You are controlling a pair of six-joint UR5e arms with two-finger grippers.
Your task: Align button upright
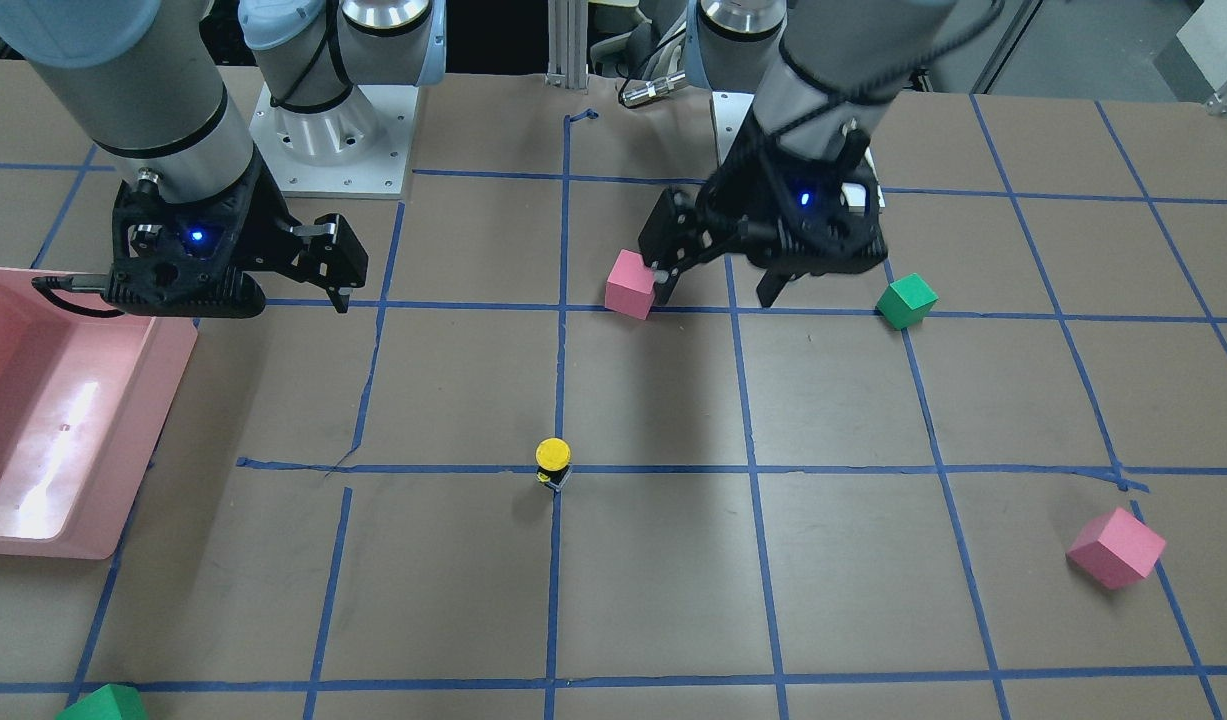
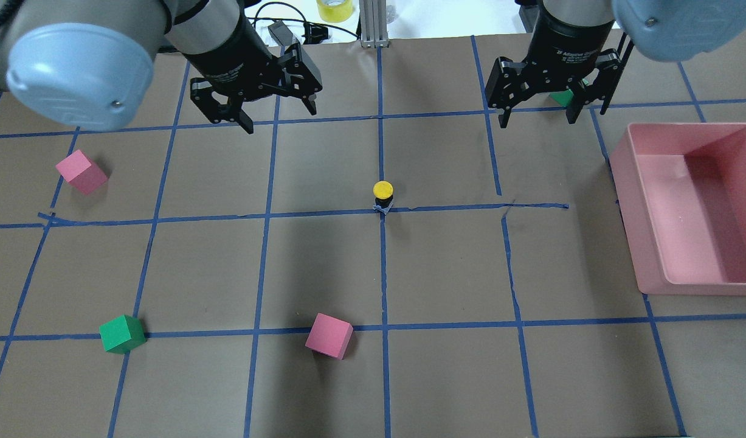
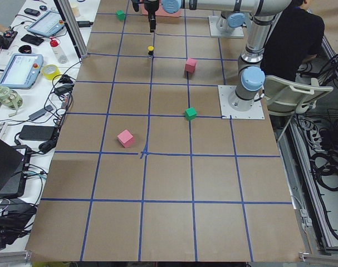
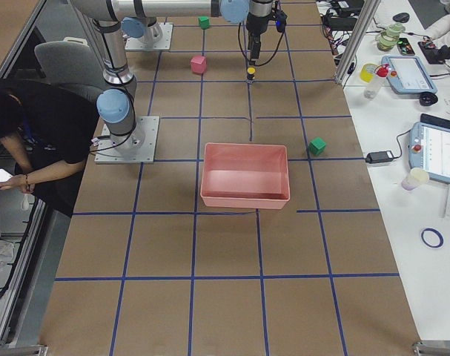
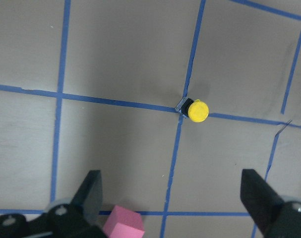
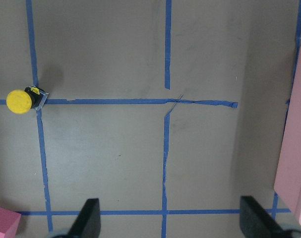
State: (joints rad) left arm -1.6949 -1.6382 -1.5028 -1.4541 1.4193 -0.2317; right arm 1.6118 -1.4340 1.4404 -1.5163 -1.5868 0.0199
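The button [image 2: 383,194] stands upright on a blue tape crossing mid-table, yellow cap on top, black body and small pale base below. It also shows in the front view [image 1: 553,462], the left wrist view [image 5: 197,110] and the right wrist view [image 6: 20,101]. My left gripper [image 2: 279,118] is open and empty, raised above the table on the far left side of the button; its fingers [image 5: 90,193] frame the button from a distance. My right gripper [image 2: 552,118] is open and empty, raised on the far right side of the button.
A pink bin [image 2: 622,182] sits at the right edge. Pink cubes [image 2: 81,171] [image 2: 329,336] and a green cube [image 2: 122,333] lie on the left half. Another green cube [image 2: 561,97] sits behind my right gripper. Blue tape lines grid the brown table.
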